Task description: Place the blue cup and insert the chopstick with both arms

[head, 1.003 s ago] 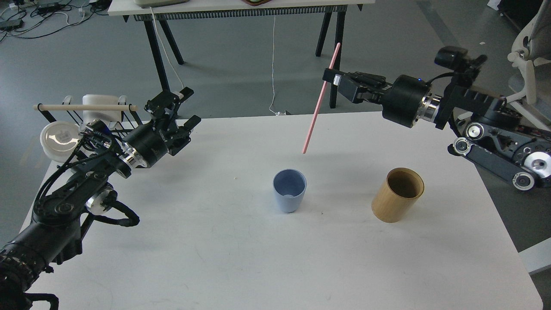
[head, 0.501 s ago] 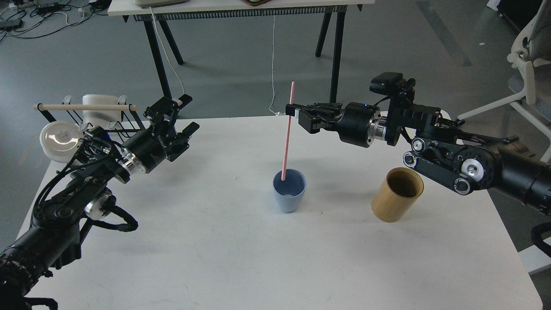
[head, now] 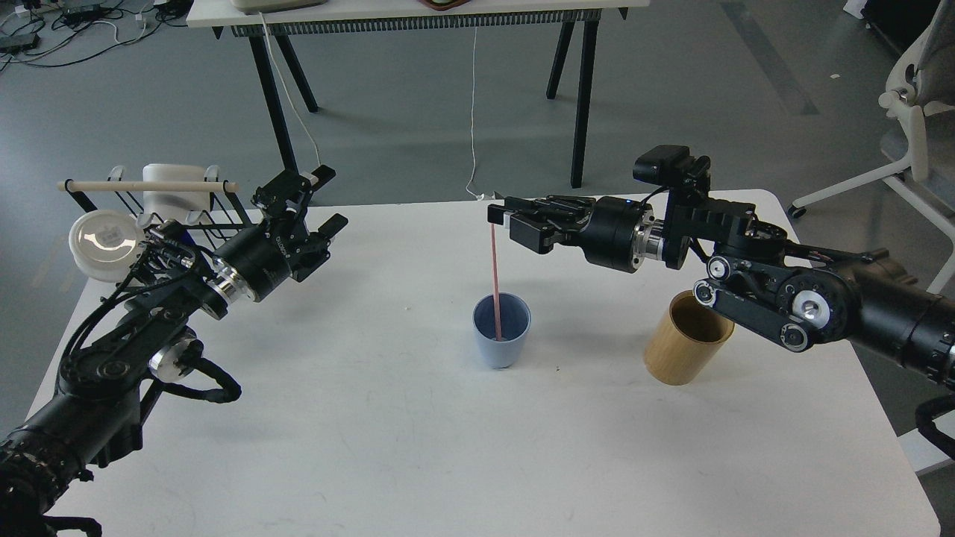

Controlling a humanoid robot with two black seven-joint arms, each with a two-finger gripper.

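The right gripper (head: 498, 220) hangs above the blue cup (head: 501, 330), its fingers closed on the top end of the pink chopstick (head: 495, 280). The stick stands nearly upright, its lower end down inside the cup. The left gripper (head: 317, 200) holds nothing, its two fingers spread apart, over the far left part of the white table (head: 418, 447), well away from the cup. The cup is pale blue, matte, tapered toward its base, and stands upright near the table's middle. A tan cylinder (head: 683, 343) stands to its right, partly behind the right arm
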